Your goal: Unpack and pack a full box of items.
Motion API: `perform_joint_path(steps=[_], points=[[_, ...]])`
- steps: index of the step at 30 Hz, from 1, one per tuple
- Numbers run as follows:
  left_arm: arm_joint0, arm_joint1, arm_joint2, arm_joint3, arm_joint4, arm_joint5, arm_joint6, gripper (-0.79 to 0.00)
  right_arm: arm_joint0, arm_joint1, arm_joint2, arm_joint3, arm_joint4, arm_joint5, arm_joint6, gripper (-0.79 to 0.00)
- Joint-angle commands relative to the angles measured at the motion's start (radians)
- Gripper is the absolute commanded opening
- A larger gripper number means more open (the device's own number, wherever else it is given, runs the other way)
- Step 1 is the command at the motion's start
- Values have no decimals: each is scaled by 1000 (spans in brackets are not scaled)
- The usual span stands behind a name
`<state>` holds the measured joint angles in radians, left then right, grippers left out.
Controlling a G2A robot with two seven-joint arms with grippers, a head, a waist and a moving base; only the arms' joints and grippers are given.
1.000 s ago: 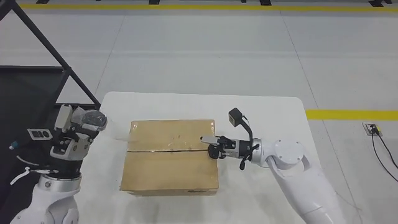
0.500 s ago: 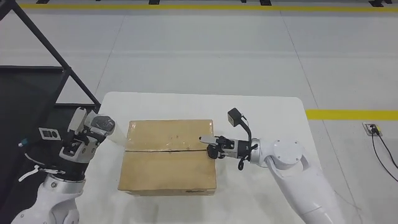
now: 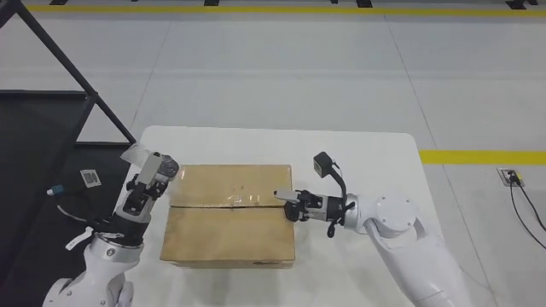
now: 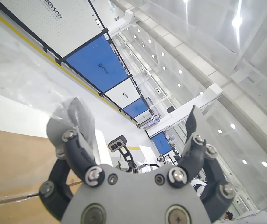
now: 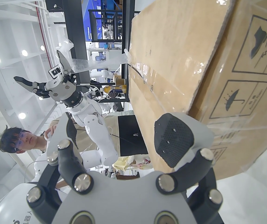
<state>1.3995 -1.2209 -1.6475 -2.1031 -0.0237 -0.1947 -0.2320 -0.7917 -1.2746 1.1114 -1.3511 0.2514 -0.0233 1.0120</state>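
A sealed cardboard box (image 3: pixel 230 213) lies in the middle of the white table (image 3: pixel 367 149). My left gripper (image 3: pixel 152 169) hovers at the box's left end, open (image 4: pixel 135 117). A strip of clear tape (image 5: pixel 96 62) clings to one of its fingers (image 4: pixel 77 115) and stretches to the box's top seam (image 5: pixel 133 67). My right gripper (image 3: pixel 286 200) is at the right end of the seam, open (image 5: pixel 119 129). One of its pads (image 5: pixel 173 138) lies close to the box's printed side (image 5: pixel 240 82), and nothing is between its fingers.
A black metal frame (image 3: pixel 60 85) and a dark platform (image 3: pixel 34 153) stand just left of the table. Bare tabletop stretches behind the box and to its right (image 3: pixel 375 170). The table's front edge is out of view.
My left gripper has moved right, from beside the table's left edge to the box's left end, trailing the clear tape. The right gripper has stayed at the seam's right end.
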Motion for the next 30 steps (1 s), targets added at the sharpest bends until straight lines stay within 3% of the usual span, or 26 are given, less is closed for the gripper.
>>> perform_joint_path(steps=[1,11,16,24,30], points=[[10,0,1,-9,-2,-6,3,0,0,1,0,-2,1,2,0,0],[58,2,-18,-61,-40,-68,-47,0,23,-1,-23,5,6,9,3,0],[77,2,-26,-88,-70,-88,-47,0,31,-6,-31,13,44,-36,-4,0],[31,-3,-81,-133,-434,-21,-21,0,43,-17,-32,65,153,-120,-9,0],[22,-8,-126,-138,-604,-7,35,0,43,-20,-21,97,235,-171,33,0]])
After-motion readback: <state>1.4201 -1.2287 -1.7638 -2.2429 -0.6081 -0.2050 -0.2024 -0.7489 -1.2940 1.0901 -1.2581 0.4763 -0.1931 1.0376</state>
